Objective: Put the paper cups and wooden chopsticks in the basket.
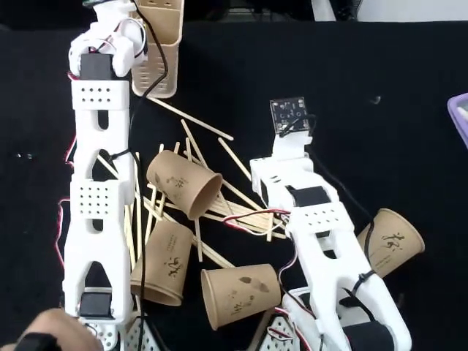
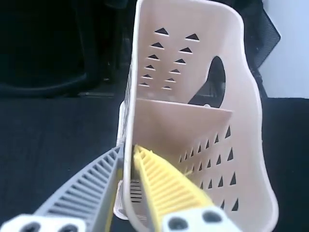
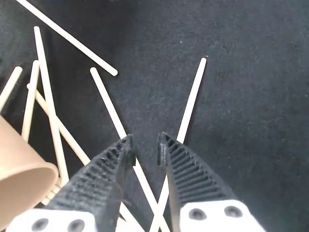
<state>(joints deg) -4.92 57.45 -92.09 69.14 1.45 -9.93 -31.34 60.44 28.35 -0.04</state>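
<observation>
My right tool (image 3: 145,140), narrowly open and empty, hovers over a wooden chopstick (image 3: 192,96) that runs lengthwise along the jaws, not across. My left tool (image 2: 128,151) clamps the basket (image 2: 251,145) wall.

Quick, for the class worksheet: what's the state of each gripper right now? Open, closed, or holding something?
Left gripper: jaws closed on the wall of the basket.
Right gripper: jaws slightly open, holding nothing.
</observation>
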